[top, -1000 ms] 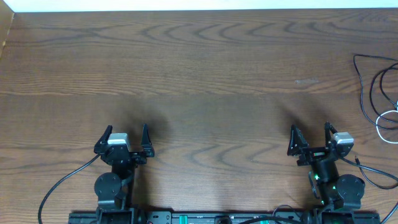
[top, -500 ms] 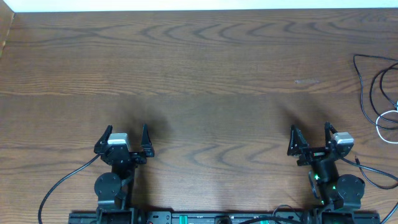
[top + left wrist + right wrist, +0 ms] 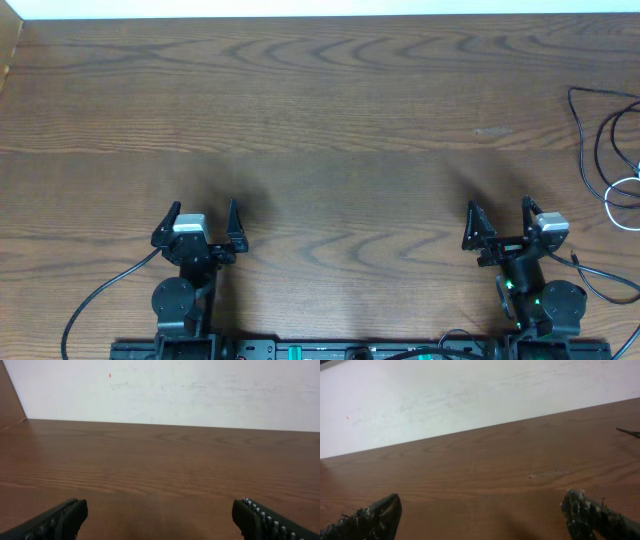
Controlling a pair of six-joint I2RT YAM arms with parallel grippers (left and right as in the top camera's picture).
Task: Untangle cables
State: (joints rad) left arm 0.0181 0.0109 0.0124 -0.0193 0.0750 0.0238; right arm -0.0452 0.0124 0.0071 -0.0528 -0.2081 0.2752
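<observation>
We see the cables, black and white loops overlapping, at the table's far right edge. They lie ahead-right of our right gripper, the nearer one. Our left gripper is well apart from them. Both grippers are spread wide and empty.

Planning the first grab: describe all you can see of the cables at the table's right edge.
The thin black cable lies in loose loops on the wooden table, running out of frame. The white cable curves beside its nearer loop, seemingly overlapping it. One black cable end shows beside our right gripper; nothing else touches them.
</observation>
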